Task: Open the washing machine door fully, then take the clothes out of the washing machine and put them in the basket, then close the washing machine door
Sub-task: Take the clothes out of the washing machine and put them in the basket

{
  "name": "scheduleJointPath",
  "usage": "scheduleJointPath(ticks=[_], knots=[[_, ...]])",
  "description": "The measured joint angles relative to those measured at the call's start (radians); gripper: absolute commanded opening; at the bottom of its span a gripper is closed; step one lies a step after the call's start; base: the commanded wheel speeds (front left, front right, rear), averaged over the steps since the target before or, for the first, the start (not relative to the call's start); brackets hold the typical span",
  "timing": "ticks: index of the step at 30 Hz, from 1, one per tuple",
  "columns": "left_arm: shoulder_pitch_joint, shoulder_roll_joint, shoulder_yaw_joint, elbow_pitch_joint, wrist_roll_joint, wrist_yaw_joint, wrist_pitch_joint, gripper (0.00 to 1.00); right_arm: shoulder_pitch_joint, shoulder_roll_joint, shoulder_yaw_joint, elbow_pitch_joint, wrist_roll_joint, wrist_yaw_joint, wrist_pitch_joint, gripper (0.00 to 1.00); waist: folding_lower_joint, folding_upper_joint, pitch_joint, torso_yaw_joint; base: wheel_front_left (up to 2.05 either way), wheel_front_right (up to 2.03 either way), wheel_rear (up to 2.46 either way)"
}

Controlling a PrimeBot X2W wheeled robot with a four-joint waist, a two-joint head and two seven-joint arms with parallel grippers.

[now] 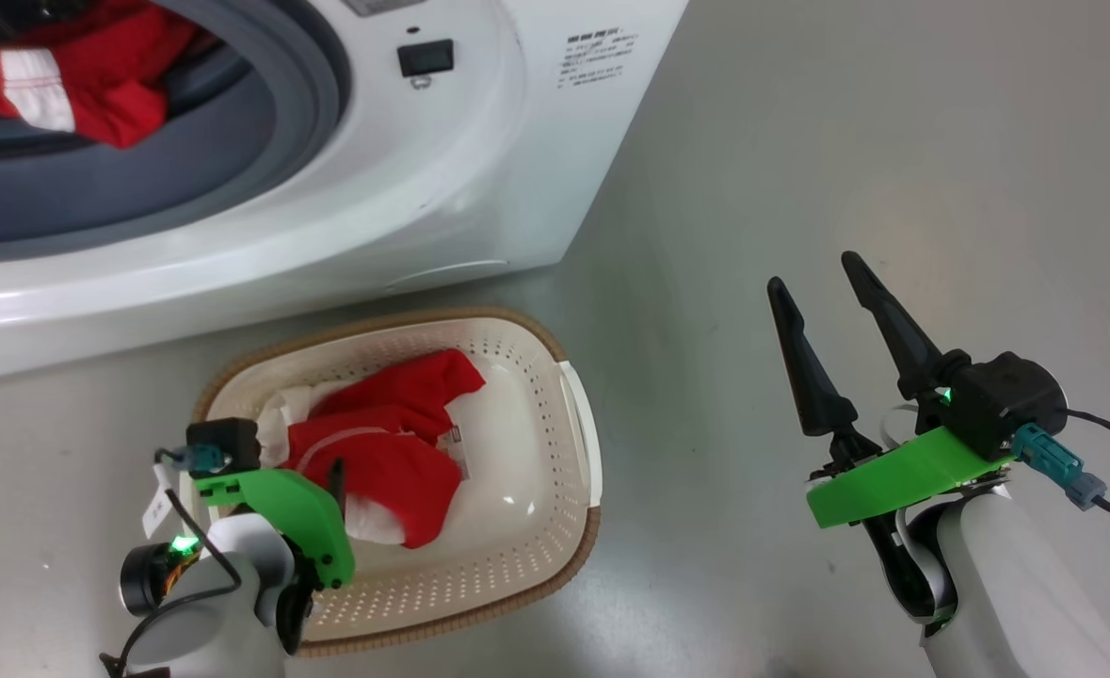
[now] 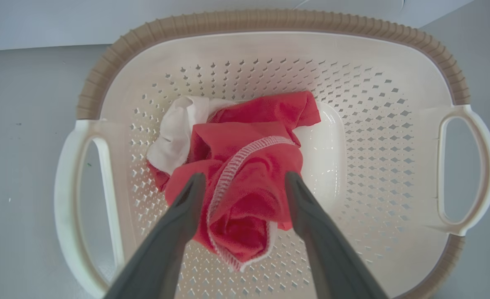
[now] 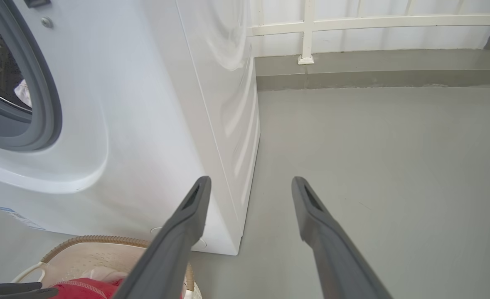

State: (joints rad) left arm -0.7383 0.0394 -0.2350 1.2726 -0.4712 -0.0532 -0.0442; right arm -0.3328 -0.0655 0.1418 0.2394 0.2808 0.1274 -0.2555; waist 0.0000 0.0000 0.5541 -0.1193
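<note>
The washing machine (image 1: 479,169) stands at the upper left with its drum mouth uncovered; its door is out of view. Red and white clothes (image 1: 93,75) hang over the grey rubber ring (image 1: 263,141). Below it on the floor sits the cream basket (image 1: 555,556), brown-rimmed (image 2: 269,20), with a red garment (image 2: 249,166) lying on its bottom. My left gripper (image 2: 245,176) points down into the basket, open, one finger on either side of that garment. My right gripper (image 1: 813,271) hangs open over bare floor to the right of the basket, holding nothing.
Grey floor (image 1: 893,141) stretches to the right of the machine and basket. A white railing (image 3: 307,29) and a low kerb close off the far side. The basket nearly touches the machine's front.
</note>
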Motion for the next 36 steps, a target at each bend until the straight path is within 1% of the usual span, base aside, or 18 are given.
scheduleJointPath(ticks=[1, 5, 7, 13, 18, 21, 23, 31, 33, 34, 36], knots=[[0.000, 0.000, 0.003, 0.002, -0.004, -0.001, -0.007, 1.00, 0.000, 0.001, -0.002, 0.002, 0.000, 0.000, 0.000, 1.00, 0.0000, 0.0000, -0.006, 0.002, 0.00, 0.00, 0.00], [0.004, 0.000, 0.019, 0.005, -0.045, -0.027, -0.041, 1.00, 0.001, 0.002, -0.004, 0.007, 0.000, 0.000, 0.000, 1.00, 0.0000, 0.0000, -0.037, 0.010, 0.00, 0.00, 0.00], [0.006, -0.001, 0.018, 0.006, -0.047, -0.028, -0.057, 1.00, 0.001, 0.002, -0.003, 0.007, 0.000, 0.000, 0.000, 1.00, 0.0000, 0.0000, -0.046, 0.012, 0.00, 0.00, 0.00], [0.065, -0.002, 0.026, 0.005, -0.066, -0.052, -0.149, 1.00, 0.010, -0.004, -0.005, 0.009, 0.001, 0.000, 0.000, 1.00, 0.0000, 0.0000, -0.110, 0.028, 0.00, 0.00, 0.00], [0.112, 0.001, 0.024, -0.051, -0.067, -0.063, -0.197, 1.00, 0.051, -0.013, -0.009, 0.018, 0.001, 0.000, 0.000, 1.00, 0.0000, 0.0000, -0.171, 0.045, 0.00, 0.00, 0.00], [0.152, 0.004, 0.019, -0.130, -0.064, -0.071, -0.204, 1.00, 0.074, -0.017, -0.013, 0.019, 0.001, 0.000, 0.000, 1.00, 0.0000, 0.0000, -0.210, 0.056, 0.00, 0.00, 0.00], [0.190, 0.016, 0.028, -0.218, -0.057, -0.071, -0.205, 1.00, 0.089, -0.021, -0.018, 0.019, 0.000, 0.000, 0.000, 1.00, 0.0001, 0.0000, -0.235, 0.064, 0.00, 0.00, 0.00], [0.371, 0.031, 0.108, -0.509, 0.008, -0.070, -0.205, 1.00, 0.135, -0.024, -0.028, 0.007, -0.004, 0.000, 0.000, 1.00, 0.0000, 0.0000, -0.335, 0.089, 0.00, 0.00, 0.00], [0.407, 0.034, 0.134, -0.574, 0.025, -0.070, -0.205, 1.00, 0.147, -0.026, -0.029, 0.004, -0.005, 0.000, 0.000, 1.00, 0.0001, 0.0000, -0.358, 0.092, 0.00, 0.00, 0.00], [0.441, 0.036, 0.160, -0.645, 0.045, -0.069, -0.205, 1.00, 0.155, -0.026, -0.033, -0.002, -0.009, 0.000, 0.000, 1.00, 0.0001, 0.0000, -0.381, 0.094, 0.00, 0.00, 0.00], [0.470, 0.037, 0.181, -0.699, 0.053, -0.069, -0.205, 1.00, 0.166, -0.025, -0.039, -0.010, -0.010, 0.000, 0.000, 1.00, 0.0001, 0.0000, -0.401, 0.095, 0.00, 0.00, 0.00]])
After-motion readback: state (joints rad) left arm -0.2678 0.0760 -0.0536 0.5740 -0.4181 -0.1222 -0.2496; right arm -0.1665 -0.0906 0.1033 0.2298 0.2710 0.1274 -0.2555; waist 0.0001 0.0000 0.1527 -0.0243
